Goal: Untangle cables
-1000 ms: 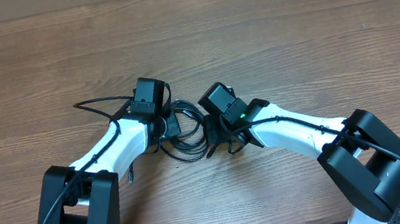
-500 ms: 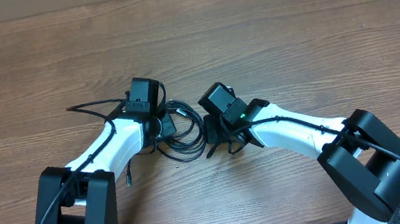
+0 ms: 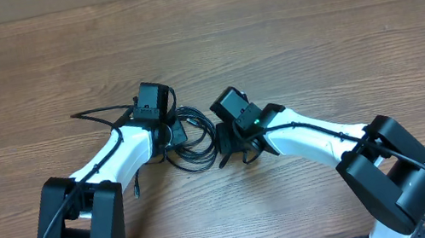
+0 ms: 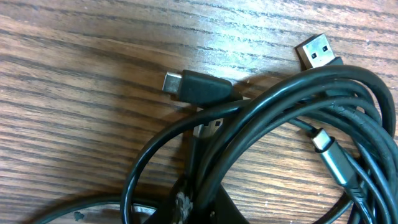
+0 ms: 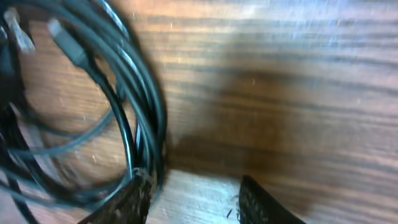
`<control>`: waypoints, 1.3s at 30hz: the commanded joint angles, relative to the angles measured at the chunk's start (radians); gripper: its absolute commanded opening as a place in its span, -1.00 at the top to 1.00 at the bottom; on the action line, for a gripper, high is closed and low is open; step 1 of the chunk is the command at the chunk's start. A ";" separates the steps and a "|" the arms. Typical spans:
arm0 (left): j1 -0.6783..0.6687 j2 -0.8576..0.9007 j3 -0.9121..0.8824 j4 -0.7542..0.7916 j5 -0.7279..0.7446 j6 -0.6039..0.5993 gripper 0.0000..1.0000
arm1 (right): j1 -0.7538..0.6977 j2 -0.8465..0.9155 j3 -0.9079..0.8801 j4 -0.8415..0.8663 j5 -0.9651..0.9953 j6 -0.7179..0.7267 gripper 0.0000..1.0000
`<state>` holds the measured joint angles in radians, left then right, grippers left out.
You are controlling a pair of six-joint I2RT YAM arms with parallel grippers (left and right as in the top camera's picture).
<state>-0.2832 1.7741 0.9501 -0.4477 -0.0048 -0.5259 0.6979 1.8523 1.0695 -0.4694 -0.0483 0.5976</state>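
On table [image 3: 311, 33] centre: cables [image 3: 193, 150] tangled, partly under arms; left fingers [image 4: 214, 214] closed, right fingers [image 5: 261, 199] apart.

Robot lab bench, by the look of it: two white-and-black arms, the left arm [image 3: 115, 157] and the right arm [image 3: 311, 139], rise side by side from bulky black joints [image 3: 81, 236] at the near edge of a plain wood-grain table [image 3: 334, 21], each with a boxy black camera [image 3: 154, 100] on its wrist, all watched from straight above under even indoor light.
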 commanded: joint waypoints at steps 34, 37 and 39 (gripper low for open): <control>0.071 0.037 -0.039 0.071 0.120 -0.076 0.85 | -0.006 0.161 0.260 -0.310 0.084 0.001 -0.19; 0.071 0.037 -0.039 0.071 0.102 -0.072 0.85 | -0.008 0.161 0.279 -0.296 0.127 -0.011 -0.21; 0.071 0.037 -0.039 0.071 0.103 -0.072 0.85 | -0.009 0.165 0.313 -0.295 0.131 -0.068 -0.21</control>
<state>-0.2142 1.7779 0.9367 -0.3702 0.1326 -0.5945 0.6941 2.0029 1.3300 -0.7712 0.0319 0.5724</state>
